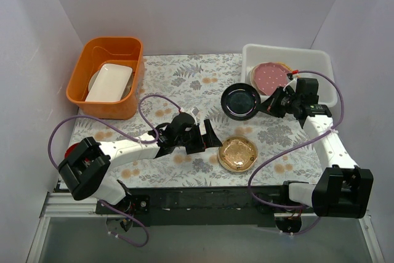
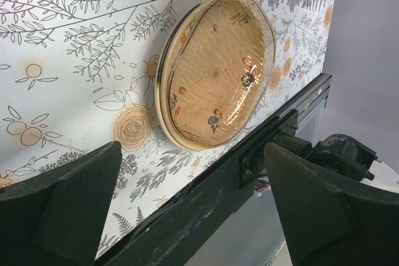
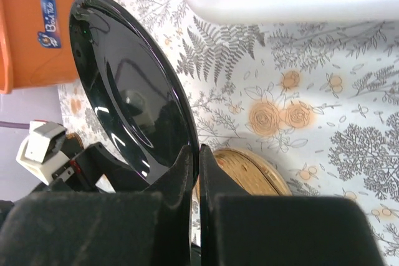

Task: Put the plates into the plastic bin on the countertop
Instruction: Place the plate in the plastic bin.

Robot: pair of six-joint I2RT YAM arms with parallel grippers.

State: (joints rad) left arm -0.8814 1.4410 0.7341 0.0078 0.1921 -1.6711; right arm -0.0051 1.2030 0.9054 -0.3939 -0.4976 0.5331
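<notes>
White walls, fern-print countertop [image 1: 184,84]. Far-left corner: orange tub [image 1: 101,108] w/ white rect dish [image 1: 109,82] inside. Left gripper [image 1: 208,138] jaws wide apart, empty, aimed at gold plate [image 1: 237,154], face-up by near edge. Black plate [image 1: 241,101] held tilted, right gripper [image 1: 271,104] pinched on its rim, just beside plastic bin [image 1: 320,56] at far-right corner; pink dotted plate [image 1: 269,76] inside. Plates prob stiff, slick, chippable; grab at rim. Gold one likely needs edge pried up first.

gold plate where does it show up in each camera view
Top external: gold plate lies near the front edge, centre-right, below the black plate in the picture.
Left wrist: upper centre, beyond the open left gripper.
Right wrist: low centre, behind the right gripper clamping the black plate.
Shared landmark: the fern-patterned countertop.
</notes>
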